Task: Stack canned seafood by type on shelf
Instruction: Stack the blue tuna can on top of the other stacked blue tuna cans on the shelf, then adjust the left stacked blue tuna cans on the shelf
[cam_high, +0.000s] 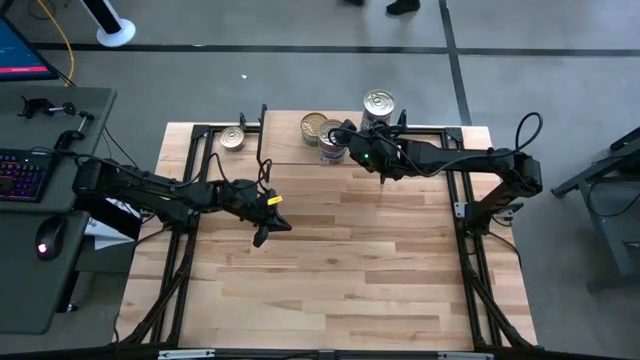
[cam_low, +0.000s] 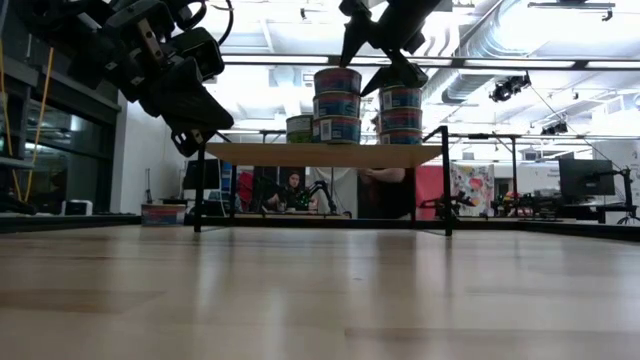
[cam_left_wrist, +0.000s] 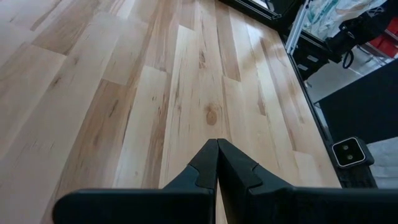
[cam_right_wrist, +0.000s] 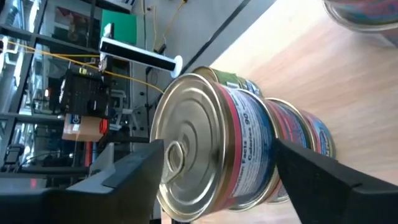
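Observation:
The shelf (cam_low: 250, 154) stands at the table's far edge. On it are a tall stack of tins (cam_low: 338, 105), a second stack (cam_low: 400, 115) to its right, and a low green-labelled tin (cam_low: 298, 128) to its left. My right gripper (cam_right_wrist: 217, 171) is open at the tall stack's top tin (cam_right_wrist: 205, 143), whose silver lid faces sideways in the right wrist view. One finger stands beyond the lid and the other beside the labels, and I see no touch. That tin rests on the tin below it. My left gripper (cam_left_wrist: 217, 152) is shut and holds nothing, above the table's left middle (cam_high: 262, 232).
One more tin (cam_high: 232, 138) lies on the table left of the shelf. The black frame rails (cam_high: 190, 150) run along the table's sides. Bare planks (cam_high: 340, 260) fill the middle and near part. A person sits in the room behind the shelf (cam_low: 292, 190).

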